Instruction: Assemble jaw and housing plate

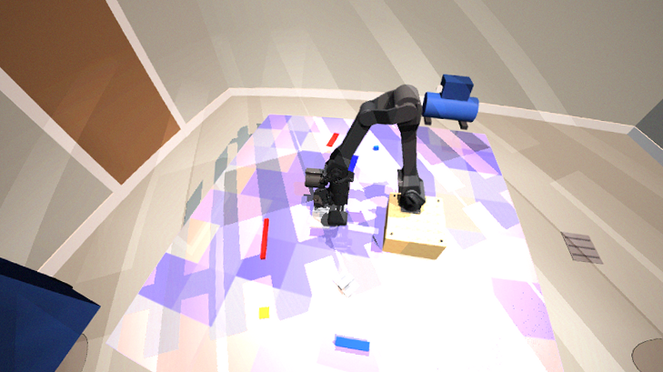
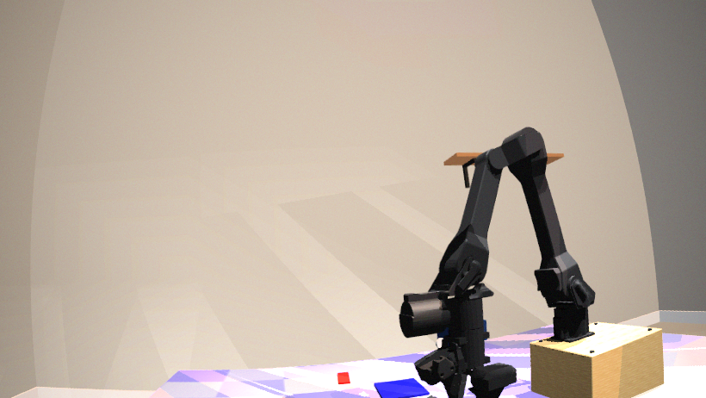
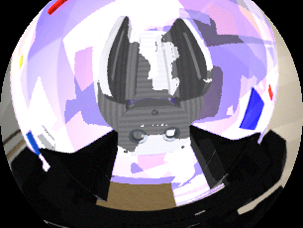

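1. Grey, ribbed and two-jawed, the gear assembly (image 3: 154, 113) sits between the fingers of my pincer (image 1: 329, 213) (image 2: 470, 393) (image 3: 152, 130), its wide body spanning the gap near the tips.
2. I have the pincer set wide, closed on that body from both sides; in the wrist view both grey jaws point away from me, standing apart from each other.
3. I can't tell from here whether both jaws are seated on their pins or whether the teeth mesh. Two round features show side by side on the body, between my fingertips.
4. My arm (image 1: 383, 108) (image 2: 526, 148) rises from the wooden block (image 1: 413, 247) (image 2: 560, 370), bends high at the elbow and comes down to the wrist, with the pincer pointing down, low over the surface (image 1: 419, 316) (image 2: 276, 380).
5. The blue pad (image 1: 353, 163) (image 2: 400, 388) (image 3: 252, 109) lies near the pincer, to its right in the wrist view, with a small red piece (image 1: 332, 140) (image 2: 343, 378) (image 3: 270, 92) beyond it.
6. A small whitish piece (image 1: 343, 283) lies apart from the pincer, towards the blue bar (image 1: 351, 342); I can't make out whether it's the housing plate.
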Tool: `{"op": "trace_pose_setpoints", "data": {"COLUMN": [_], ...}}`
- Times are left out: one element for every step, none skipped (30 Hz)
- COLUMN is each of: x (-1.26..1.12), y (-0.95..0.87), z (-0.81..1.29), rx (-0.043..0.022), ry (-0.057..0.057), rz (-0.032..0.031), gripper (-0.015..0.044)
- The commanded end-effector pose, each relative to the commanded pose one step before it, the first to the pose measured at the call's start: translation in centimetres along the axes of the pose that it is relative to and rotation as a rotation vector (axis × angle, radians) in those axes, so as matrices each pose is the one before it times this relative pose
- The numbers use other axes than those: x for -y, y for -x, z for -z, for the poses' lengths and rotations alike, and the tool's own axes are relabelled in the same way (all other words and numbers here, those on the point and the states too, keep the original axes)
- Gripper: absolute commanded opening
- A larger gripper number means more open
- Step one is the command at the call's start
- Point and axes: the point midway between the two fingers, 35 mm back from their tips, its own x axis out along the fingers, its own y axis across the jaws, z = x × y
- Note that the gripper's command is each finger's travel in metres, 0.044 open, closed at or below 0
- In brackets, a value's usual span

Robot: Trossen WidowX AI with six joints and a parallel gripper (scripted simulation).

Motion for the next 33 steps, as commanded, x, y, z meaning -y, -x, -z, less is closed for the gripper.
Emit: {"op": "trace_pose_setpoints", "data": {"x": [-0.075,0.0,0.0,0.0,0.0,0.0,0.0,0.0,0.0,0.0,0.0,0.0,0.0,0.0,0.0,0.0,0.0,0.0,0.0,0.0,0.0,0.0,0.0,0.073,0.0,-0.001,0.0,0.0,0.0,0.0,0.0,0.0,0.0], "y": [-0.2,0.0,0.0,0.0,0.0,0.0,0.0,0.0,0.0,0.0,0.0,0.0,0.0,0.0,0.0,0.0,0.0,0.0,0.0,0.0,0.0,0.0,0.0,0.069,0.0,0.0,0.0,0.0,0.0,0.0,0.0,0.0,0.0], "z": [0.082,0.0,0.0,0.0,0.0,0.0,0.0,0.0,0.0,0.0,0.0,0.0,0.0,0.0,0.0,0.0,0.0,0.0,0.0,0.0,0.0,0.0,0.0,-0.01,0.0,0.0,0.0,0.0,0.0,0.0,0.0,0.0,0.0], "rx": [-0.00516,0.0,0.0,0.0,0.0,0.0,0.0,0.0,0.0,0.0,0.0,0.0,0.0,0.0,0.0,0.0,0.0,0.0,0.0,0.0,0.0,0.0,0.0,0.00044,0.0,-0.00002,0.0,0.0,0.0,0.0,0.0,0.0,0.0], "ry": [-0.0006,0.0,0.0,0.0,0.0,0.0,0.0,0.0,0.0,0.0,0.0,0.0,0.0,0.0,0.0,0.0,0.0,0.0,0.0,0.0,0.0,0.0,0.0,0.0005,0.0,0.0,0.0,0.0,0.0,0.0,0.0,0.0,0.0], "rz": [-0.00497,0.0,0.0,0.0,0.0,0.0,0.0,0.0,0.0,0.0,0.0,0.0,0.0,0.0,0.0,0.0,0.0,0.0,0.0,0.0,0.0,0.0,0.0,0.00468,0.0,-0.00005,0.0,0.0,0.0,0.0,0.0,0.0,0.0], "gripper": [0.0351,0.0351,0.0351,0.0351,0.0351,0.0351,0.0351,0.0351,0.0351,0.0351,0.0351,0.0351,0.0351,0.0351,0.0351,0.0351,0.0351,0.0351,0.0351,0.0351,0.0351,0.0351,0.0351,0.0377,0.0404,0.043,0.044,0.044,0.044,0.044,0.044,0.044,0.044]}}
